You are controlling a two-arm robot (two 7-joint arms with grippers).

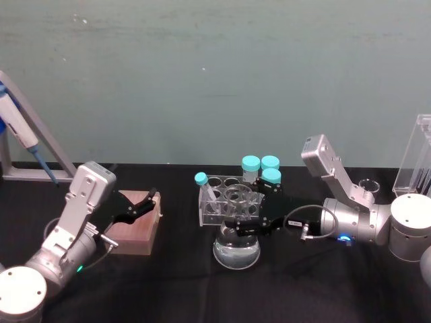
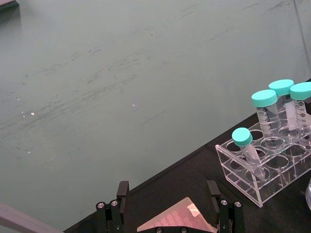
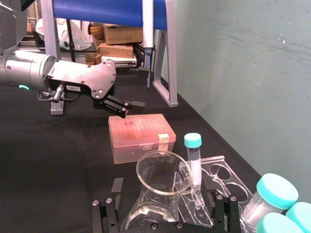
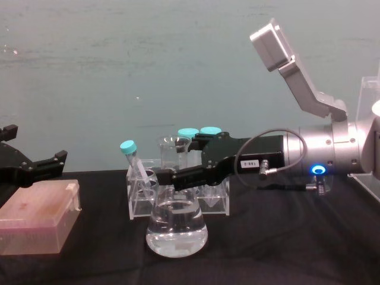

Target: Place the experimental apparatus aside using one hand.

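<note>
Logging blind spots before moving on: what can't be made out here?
- Tall clear acrylic pipette rack: cut off by head view's right edge.
- Small glass beaker: head view, partly behind the right arm.
- Clear conical flask: chest view, neck partly covered by black right gripper.

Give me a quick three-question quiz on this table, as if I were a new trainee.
1. Which gripper has its fingers either side of the flask neck? A) left B) right
2. True or false: the left gripper grips the pink box.
3. How many teal-capped tubes are in the rack?
Key: 1) B: the right gripper, open. 2) False: it hovers open above the box. 3) Four.
</note>
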